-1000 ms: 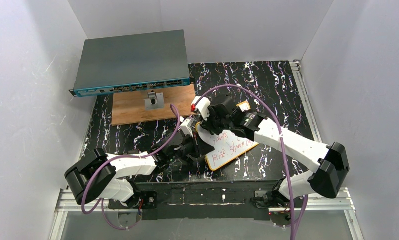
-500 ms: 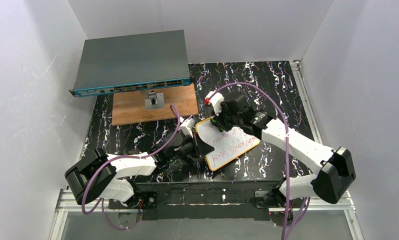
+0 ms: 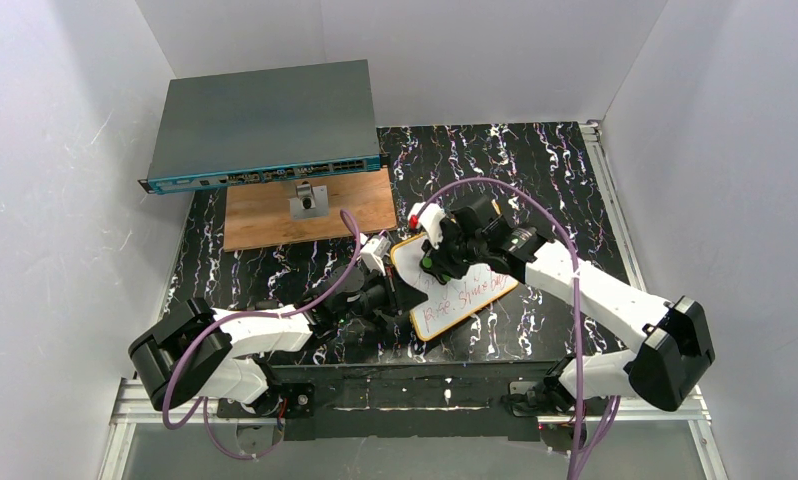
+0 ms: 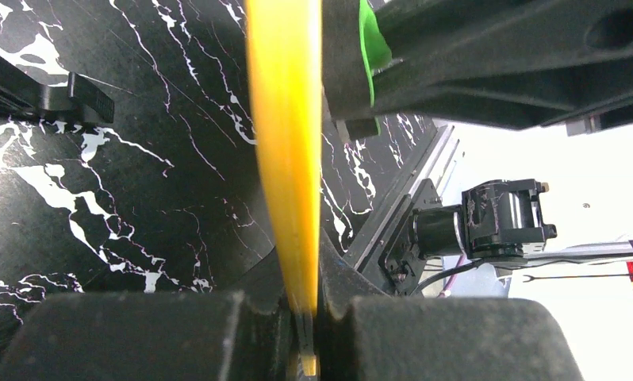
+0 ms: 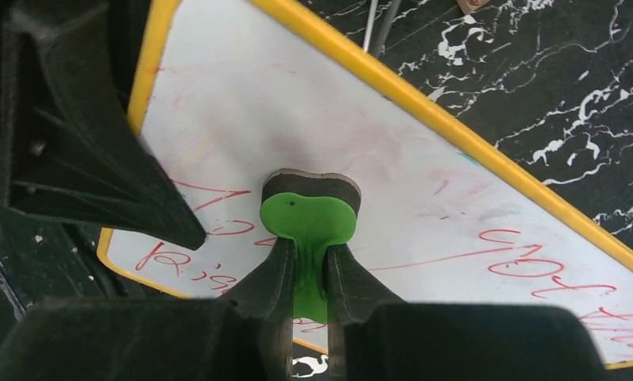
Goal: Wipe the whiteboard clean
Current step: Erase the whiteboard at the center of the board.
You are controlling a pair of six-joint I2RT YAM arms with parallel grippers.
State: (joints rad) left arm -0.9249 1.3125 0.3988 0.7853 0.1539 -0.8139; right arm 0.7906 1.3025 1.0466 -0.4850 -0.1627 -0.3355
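Observation:
The whiteboard (image 3: 467, 298), white with an orange rim, lies tilted at the table's middle. Its rim (image 4: 285, 119) runs edge-on through the left wrist view. My left gripper (image 3: 401, 290) (image 4: 304, 311) is shut on the board's left edge. My right gripper (image 3: 437, 262) (image 5: 305, 274) is shut on a green eraser (image 5: 309, 216) (image 4: 370, 51), whose dark pad presses on the board's face (image 5: 408, 159). Around the eraser the face is wiped to faint pink smears. Red writing (image 5: 535, 266) still runs along the near side.
A grey network switch (image 3: 265, 125) sits at the back left. In front of it lies a brown wooden board (image 3: 265, 222) with a small grey metal piece (image 3: 308, 203) on it. The black marbled table (image 3: 545, 170) is walled in white on three sides.
My right gripper has swept the eraser across the board's far part, first right and away, then back toward the near left. The board has stayed in place. The left gripper's hold has not changed.

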